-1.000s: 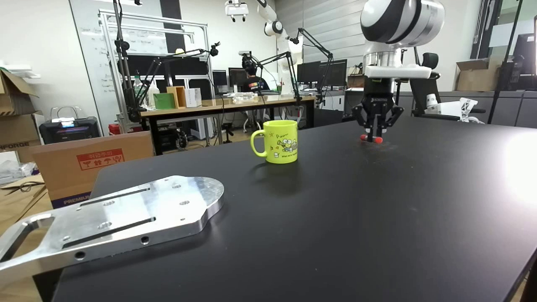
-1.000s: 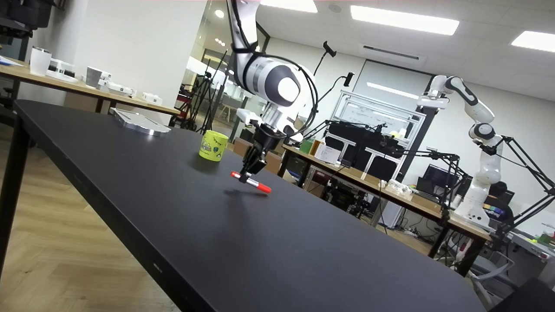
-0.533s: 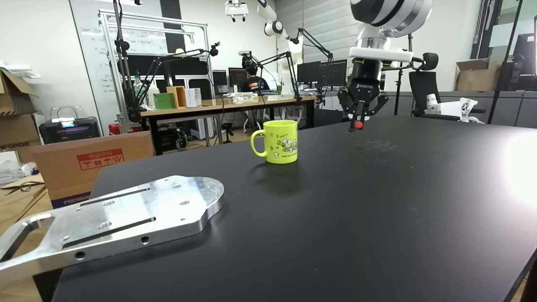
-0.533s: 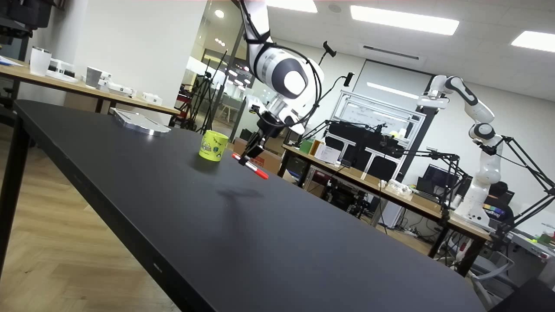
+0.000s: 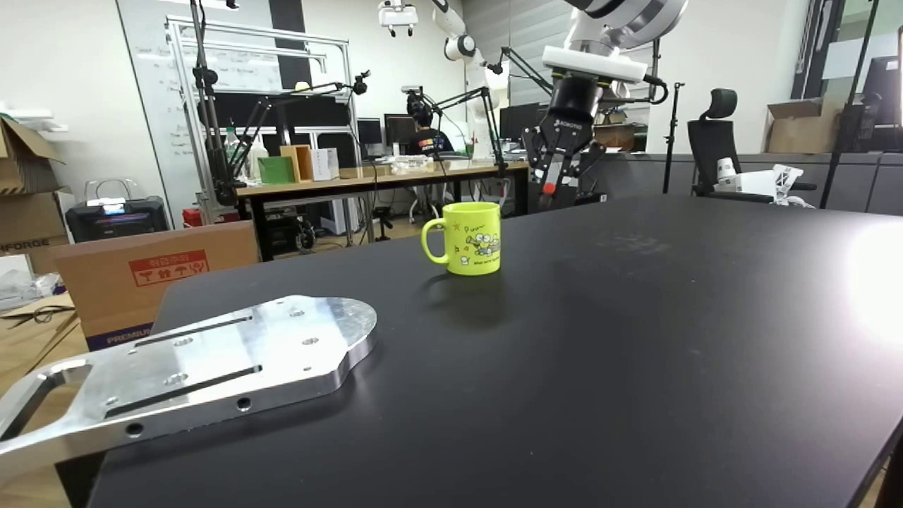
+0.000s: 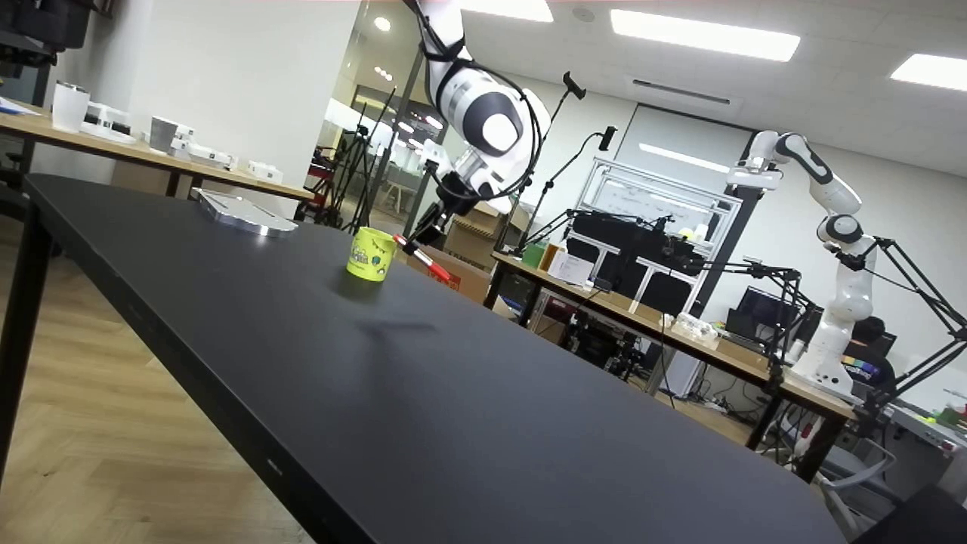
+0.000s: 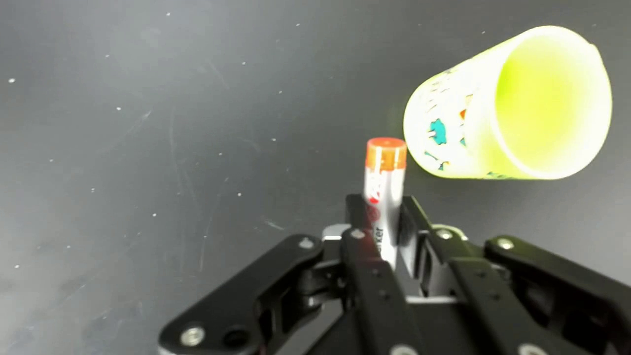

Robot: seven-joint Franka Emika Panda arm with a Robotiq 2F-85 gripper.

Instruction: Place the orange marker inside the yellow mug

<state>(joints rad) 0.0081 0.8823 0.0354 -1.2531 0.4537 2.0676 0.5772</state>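
The cardboard box (image 5: 127,300) with the red label (image 5: 169,267) stands at the far left of the gripper (image 7: 385,212), beside the black table (image 5: 600,353). The metal plate (image 5: 247,346) lies flat on the black table, left of the gripper and well apart from it. The wood-topped workbench (image 5: 363,176) is located behind the gripper, to its left.

The yellow mug (image 5: 471,240) stands upright on the black table, left of the gripper in both exterior views. In an exterior view, its handle (image 5: 432,261) points away from the gripper. In the wrist view, the yellow mug appears ahead of the gripper and to the right.

The gripper is raised above the black table. Its two fingers (image 7: 354,212) are drawn in on the orange marker (image 6: 423,259) and hold it between them. The orange marker is outside the yellow mug; in an exterior view it runs crosswise through the fingers, with an end projecting on each side. In the wrist view, its orange end projects ahead of the gripper, near the yellow mug.

The black office chair (image 5: 718,152) is positioned right of the gripper and behind it.
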